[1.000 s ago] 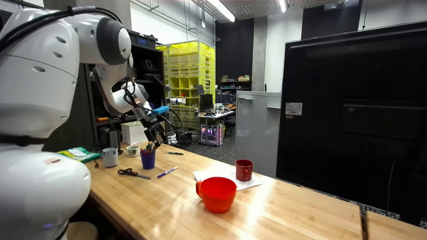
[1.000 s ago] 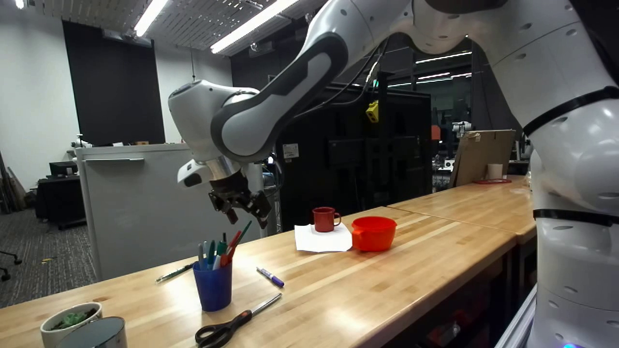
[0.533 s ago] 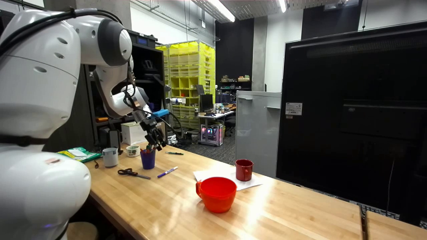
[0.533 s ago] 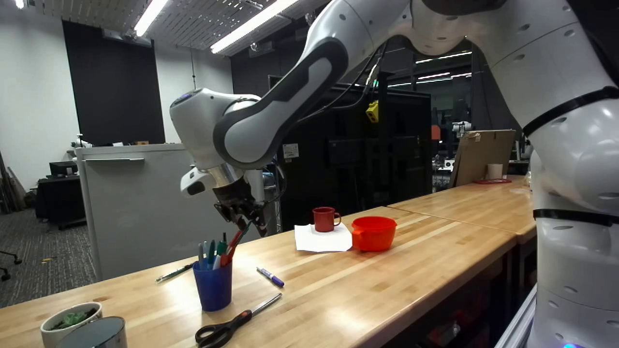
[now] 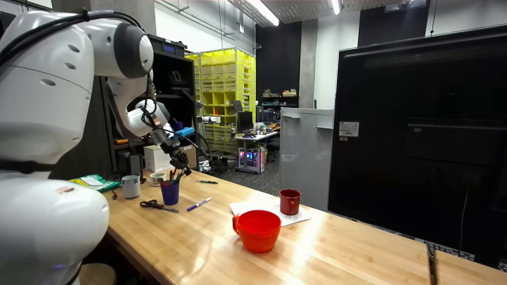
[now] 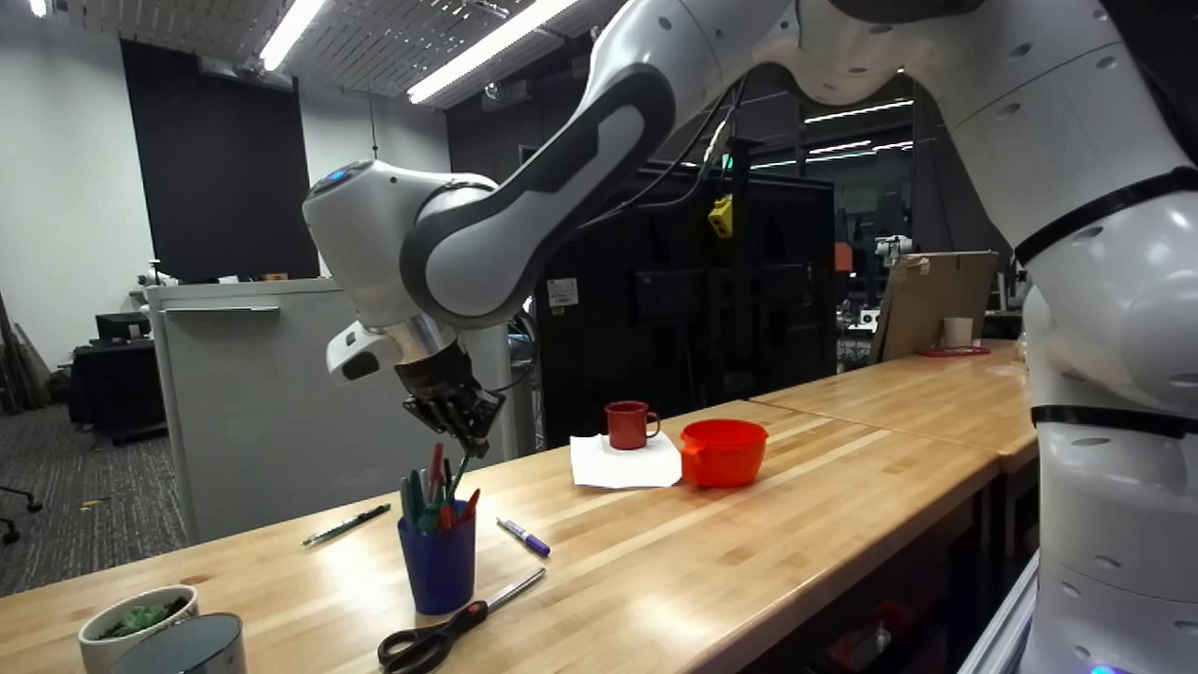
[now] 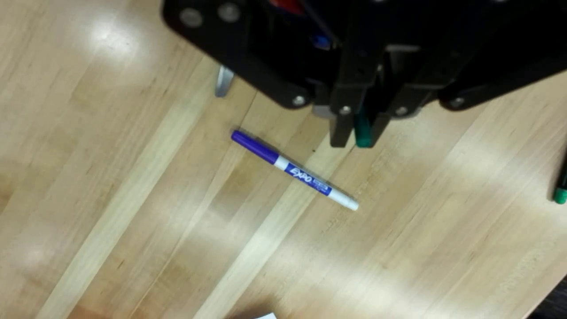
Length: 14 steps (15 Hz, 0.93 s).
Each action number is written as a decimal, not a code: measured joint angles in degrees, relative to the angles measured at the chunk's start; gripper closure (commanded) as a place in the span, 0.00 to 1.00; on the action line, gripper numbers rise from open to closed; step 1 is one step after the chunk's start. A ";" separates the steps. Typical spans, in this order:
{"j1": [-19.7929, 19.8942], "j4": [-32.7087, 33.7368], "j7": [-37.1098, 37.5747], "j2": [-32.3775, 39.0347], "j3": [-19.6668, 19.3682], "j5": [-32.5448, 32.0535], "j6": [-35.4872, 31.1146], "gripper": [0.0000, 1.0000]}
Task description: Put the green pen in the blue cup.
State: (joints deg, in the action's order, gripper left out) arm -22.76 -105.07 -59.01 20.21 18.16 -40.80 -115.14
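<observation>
In the wrist view we see the change: the gripper (image 7: 361,133), spread wide a second ago, is now drawn together, pinching the end of a green pen (image 7: 363,129). Apart from it on the table (image 7: 133,248) lie a purple-capped marker (image 7: 294,171) and, at the edge, a dark pen (image 7: 561,196) with a green end.

In an exterior view we follow the pinched shaft down into the blue cup (image 6: 438,566), which stands nearer the scissors (image 6: 475,611) than a second ago; the grip seems to be dragging it. We judge that if the pinched pen is the one wanted, it is in place and needs only letting go; if the dark one is meant, that work is not yet begun. Teal pens (image 6: 407,501) and red sticks (image 6: 436,461) share the cup. A planter (image 6: 97,649) holds a succulent (image 6: 140,617).

In an exterior view the dark red cup (image 5: 285,206) stands on paper (image 5: 257,204) near the wide red bowl (image 5: 259,241). We cannot quite tell whether the blue cup's base sits flat.
</observation>
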 measured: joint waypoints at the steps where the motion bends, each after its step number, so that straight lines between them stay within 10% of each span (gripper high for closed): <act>1: -0.57 0.09 -0.01 0.00 0.16 -0.81 0.47 0.98; 14: -4.68 0.40 -1.36 0.99 2.58 -11.99 8.89 0.98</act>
State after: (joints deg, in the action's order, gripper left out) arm -27.44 -104.67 -60.38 21.20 20.74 -52.80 -106.25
